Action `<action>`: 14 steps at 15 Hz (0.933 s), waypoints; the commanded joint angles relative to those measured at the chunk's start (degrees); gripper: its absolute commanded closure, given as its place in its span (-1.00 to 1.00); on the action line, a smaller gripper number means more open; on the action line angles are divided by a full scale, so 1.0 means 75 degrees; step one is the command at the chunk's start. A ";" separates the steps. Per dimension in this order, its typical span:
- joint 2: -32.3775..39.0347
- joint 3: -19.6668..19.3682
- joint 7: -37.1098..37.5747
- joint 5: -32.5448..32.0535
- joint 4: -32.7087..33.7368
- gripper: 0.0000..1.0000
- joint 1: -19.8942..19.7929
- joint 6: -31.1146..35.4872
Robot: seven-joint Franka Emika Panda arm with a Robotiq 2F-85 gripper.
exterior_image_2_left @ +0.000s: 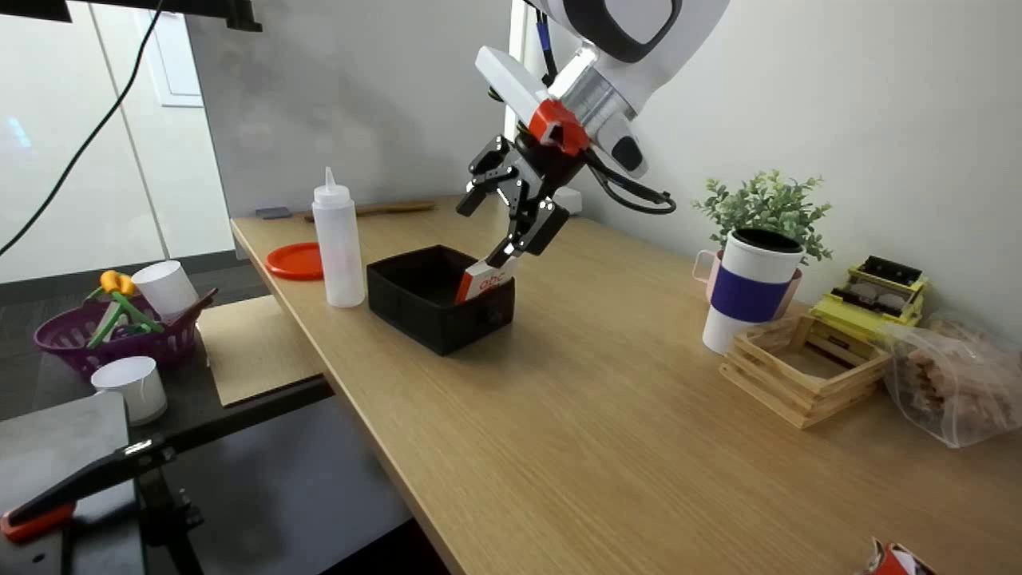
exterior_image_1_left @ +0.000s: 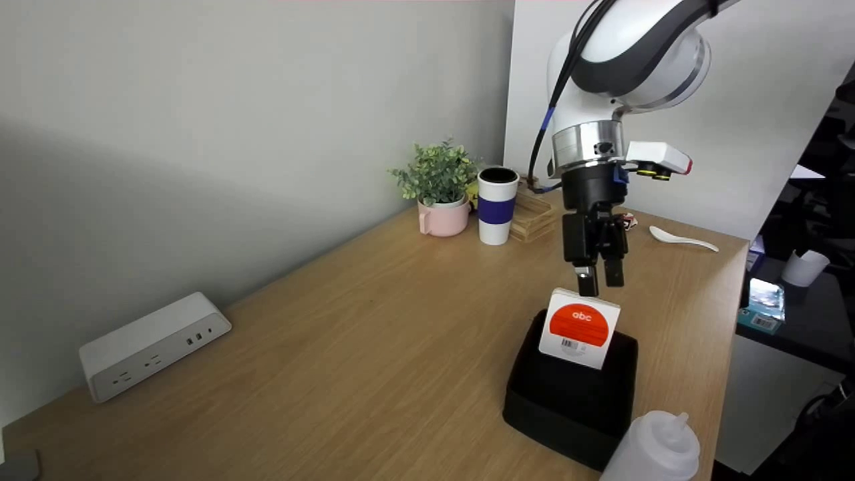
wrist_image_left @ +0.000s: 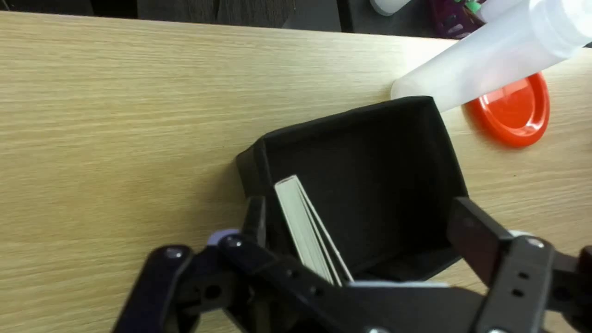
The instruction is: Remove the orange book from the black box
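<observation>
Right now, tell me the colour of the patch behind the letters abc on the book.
The patch is orange-red; it shows best in an exterior view.

It seems to be a lab or office: there is a robot arm (exterior_image_1_left: pixel 618 70) above a table (exterior_image_1_left: pixel 374 347) with a power strip (exterior_image_1_left: pixel 157 344).

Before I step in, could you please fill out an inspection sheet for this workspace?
Surface: wood-grain table beside a grey wall.
Job's things: orange book tilted inside the black box, its top sticking out.
Clutter: squeeze bottle close to the box; also red disc, tumbler, potted plant, wooden crate, plastic bag, white spoon and power strip.
Gripper: open, near the book, no grip on it; contact cannot be told.
Cables: black cables along the arm; thin cable across an exterior view's upper left.
Surroundings: purple basket and white mug beyond the table's edge.
</observation>
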 commanded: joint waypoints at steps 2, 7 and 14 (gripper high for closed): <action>0.0341 -0.0019 0.0025 -0.0175 0.0449 -1.00 -0.0174 -0.0576; 0.0984 0.0106 -0.0057 -0.0265 0.1217 -1.00 -0.0125 -0.1359; 0.1798 0.0181 -0.0063 -0.0330 0.2256 -1.00 -0.0138 -0.2258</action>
